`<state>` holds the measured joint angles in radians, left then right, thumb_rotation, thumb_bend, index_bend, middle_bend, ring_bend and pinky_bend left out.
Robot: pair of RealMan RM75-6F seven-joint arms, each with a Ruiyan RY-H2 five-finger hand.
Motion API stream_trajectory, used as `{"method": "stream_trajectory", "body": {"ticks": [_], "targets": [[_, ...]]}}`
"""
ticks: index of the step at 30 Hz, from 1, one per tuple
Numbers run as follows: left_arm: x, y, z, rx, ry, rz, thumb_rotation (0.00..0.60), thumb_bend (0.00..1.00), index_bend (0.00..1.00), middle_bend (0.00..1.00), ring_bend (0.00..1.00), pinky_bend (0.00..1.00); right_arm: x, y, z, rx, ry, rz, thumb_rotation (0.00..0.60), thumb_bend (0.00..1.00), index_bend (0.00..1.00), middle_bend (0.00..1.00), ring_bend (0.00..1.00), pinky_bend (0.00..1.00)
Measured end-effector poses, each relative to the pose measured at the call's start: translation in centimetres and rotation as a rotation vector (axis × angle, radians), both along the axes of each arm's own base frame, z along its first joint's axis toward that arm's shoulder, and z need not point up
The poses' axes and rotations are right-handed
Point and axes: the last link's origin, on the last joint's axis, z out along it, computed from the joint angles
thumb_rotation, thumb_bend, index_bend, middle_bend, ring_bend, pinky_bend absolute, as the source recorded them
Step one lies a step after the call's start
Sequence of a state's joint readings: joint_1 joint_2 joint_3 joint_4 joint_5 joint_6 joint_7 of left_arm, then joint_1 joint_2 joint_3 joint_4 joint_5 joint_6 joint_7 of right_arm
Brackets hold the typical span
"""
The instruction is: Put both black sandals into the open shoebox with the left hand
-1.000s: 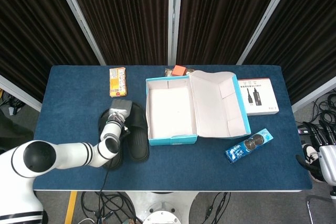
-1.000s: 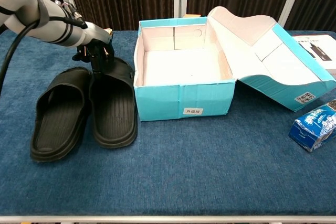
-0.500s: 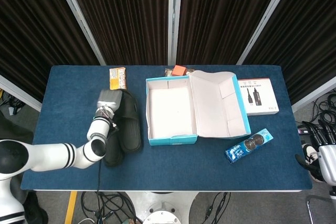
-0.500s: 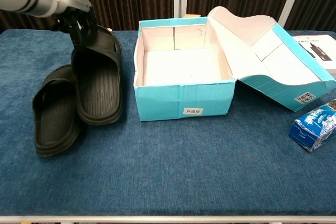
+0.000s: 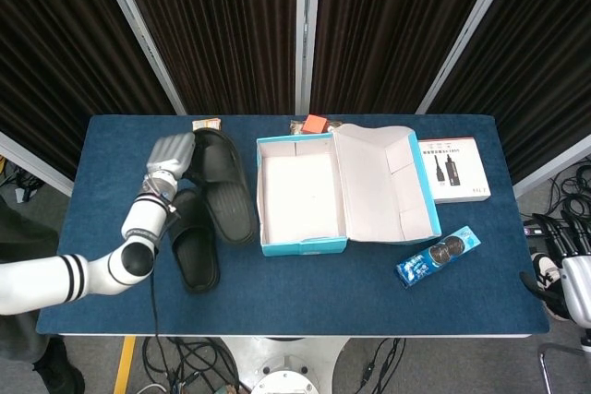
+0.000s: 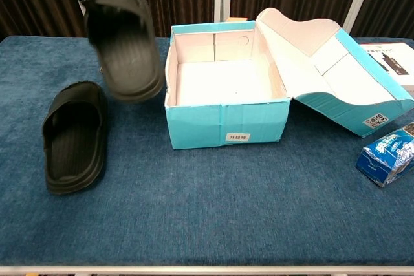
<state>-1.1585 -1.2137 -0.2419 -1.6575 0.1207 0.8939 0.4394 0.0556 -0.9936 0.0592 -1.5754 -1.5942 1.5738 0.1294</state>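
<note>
Sandals are mid-transfer at the desk (image 5: pixel 111 140): the left hand (image 5: pixel 171 152) is clamped on the strap end of one black sandal (image 6: pixel 123 40), which hangs tilted in the air, heel down, above the desk's left half and just left of the open shoebox (image 6: pixel 223 117). The second black sandal (image 6: pixel 74 135) lies flat on the desk near its left edge, untouched. The right hand appears at the right edge of the head view, open and empty. Risks from here are judgements only: the lifted sandal dangles from a grip at one end, so it may swing or slip free as the arm carries it right; its low heel looks likely to catch the shoebox's near-left wall and shove the light cardboard toward the right edge of the desk; and a release made too early would drop it outside the rim. The count: two black sandals, one shoebox with its lid (image 5: pixel 388 182) folded open to the right, one white carton (image 5: pixel 454 170) near the desk's right edge, one blue snack packet (image 5: pixel 438 256) toward the front right corner, one small orange item (image 5: pixel 315 123) at the back edge behind the shoebox, and one yellow packet (image 5: pixel 205 124) at the back edge, mostly hidden behind the lifted sandal.
</note>
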Motion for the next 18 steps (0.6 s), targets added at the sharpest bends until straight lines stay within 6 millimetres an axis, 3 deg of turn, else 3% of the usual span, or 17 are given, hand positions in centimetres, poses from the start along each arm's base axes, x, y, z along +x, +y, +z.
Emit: {"method": "stream_trajectory", "body": {"ticks": [6,11,18], "targets": [[2.2,0.4,-0.2,0.026,-0.298,-0.055,0.600,0.00,0.52,0.60,0.81,0.80,0.2,0.0,-0.1,0.005,0.003,0.003,0.600,0.10,0.09,0.14,0.00,0.08],[3.8,0.9,-2.9,-0.001,-0.477,-0.096,0.600,0.00,0.51,0.60,0.77,0.78,0.3,0.2,0.1,-0.003,0.008,0.002,0.600,0.10,0.09,0.14,0.00,0.08],[4.7,2.3,-6.2,-0.063,-0.664,-0.066,0.600,0.00,0.50,0.59,0.59,0.80,0.3,0.3,0.2,-0.003,0.015,-0.010,0.600,0.10,0.09,0.14,0.00,0.08]]}}
